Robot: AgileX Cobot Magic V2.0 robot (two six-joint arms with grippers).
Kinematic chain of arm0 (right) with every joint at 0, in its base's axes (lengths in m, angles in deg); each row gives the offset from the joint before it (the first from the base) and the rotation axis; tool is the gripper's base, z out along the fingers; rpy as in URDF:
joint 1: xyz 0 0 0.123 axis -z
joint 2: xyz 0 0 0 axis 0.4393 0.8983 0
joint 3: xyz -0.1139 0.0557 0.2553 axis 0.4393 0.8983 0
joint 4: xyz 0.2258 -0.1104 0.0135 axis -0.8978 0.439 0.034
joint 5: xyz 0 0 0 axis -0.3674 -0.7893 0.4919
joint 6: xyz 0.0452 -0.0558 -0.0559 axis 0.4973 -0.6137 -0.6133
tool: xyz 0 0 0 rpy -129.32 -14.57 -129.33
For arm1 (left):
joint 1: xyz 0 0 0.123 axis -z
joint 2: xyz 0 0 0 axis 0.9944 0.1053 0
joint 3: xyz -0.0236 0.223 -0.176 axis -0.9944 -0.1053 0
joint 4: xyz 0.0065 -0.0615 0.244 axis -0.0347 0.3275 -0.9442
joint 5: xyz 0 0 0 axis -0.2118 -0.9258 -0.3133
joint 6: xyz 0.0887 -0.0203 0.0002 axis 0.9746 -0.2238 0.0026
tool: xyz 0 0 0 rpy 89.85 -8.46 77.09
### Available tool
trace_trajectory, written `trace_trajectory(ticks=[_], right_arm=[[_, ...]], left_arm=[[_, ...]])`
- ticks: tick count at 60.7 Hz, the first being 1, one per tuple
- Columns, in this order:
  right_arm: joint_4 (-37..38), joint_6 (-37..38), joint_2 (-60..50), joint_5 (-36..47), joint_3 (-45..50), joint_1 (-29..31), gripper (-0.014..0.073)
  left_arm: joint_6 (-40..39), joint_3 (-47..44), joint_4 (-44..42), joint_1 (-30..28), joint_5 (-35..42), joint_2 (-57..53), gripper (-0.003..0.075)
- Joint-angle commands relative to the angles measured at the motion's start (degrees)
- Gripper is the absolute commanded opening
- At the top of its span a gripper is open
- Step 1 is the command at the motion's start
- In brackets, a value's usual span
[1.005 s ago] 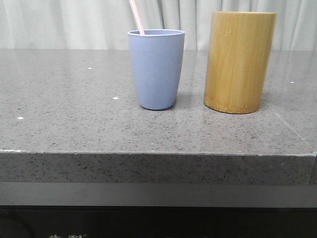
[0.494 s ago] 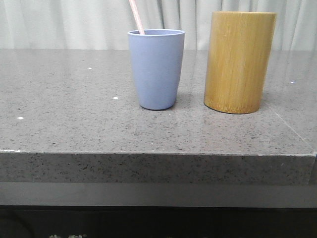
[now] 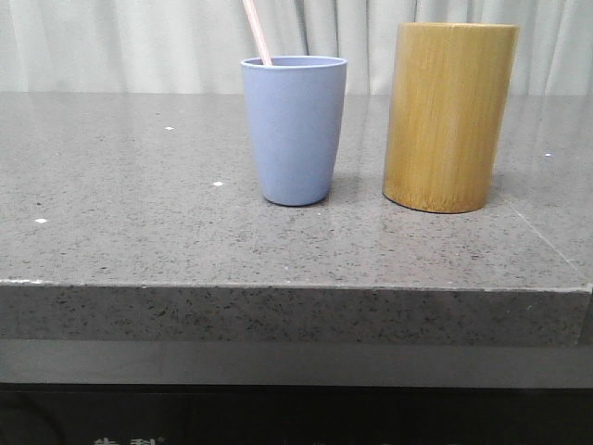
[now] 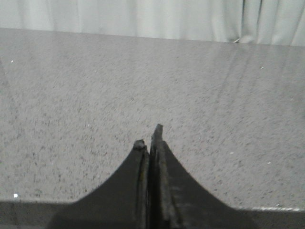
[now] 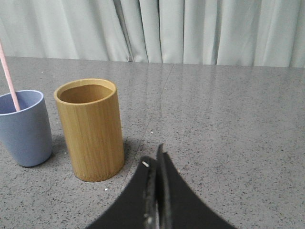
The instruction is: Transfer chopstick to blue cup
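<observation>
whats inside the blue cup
The chopstick stands in the blue cup, leaning against its rim. Its lower end and the cup's bottom are hidden by the wall.

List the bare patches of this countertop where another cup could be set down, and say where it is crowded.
Free: the wide stretch left of the blue cup, and the strip between both containers and the table's front edge. Crowded: the narrow gap between the blue cup, holding the chopstick, and the bamboo cylinder.

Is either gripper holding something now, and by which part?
Nothing is held. Both the left gripper and right gripper have their jaws closed on nothing.
</observation>
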Motion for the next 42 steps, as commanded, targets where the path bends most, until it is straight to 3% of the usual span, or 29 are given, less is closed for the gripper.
trace_trajectory(ticks=[1, 17, 42], right_arm=[[-0.2, -0.1, 0.54, 5.08, -1.41, 0.31, -0.0088], [-0.2, -0.1, 0.54, 5.07, -1.41, 0.31, -0.0088], [-0.2, -0.1, 0.54, 5.12, -1.41, 0.31, -0.0088]], left_arm=[[-0.51, -1.52, 1.15, -0.18, 8.97, -1.23, -0.0019], [-0.51, -11.32, 1.55, -0.18, 20.47, -1.35, -0.0019], [-0.51, -11.21, 1.45, -0.18, 17.99, -1.35, -0.0019]])
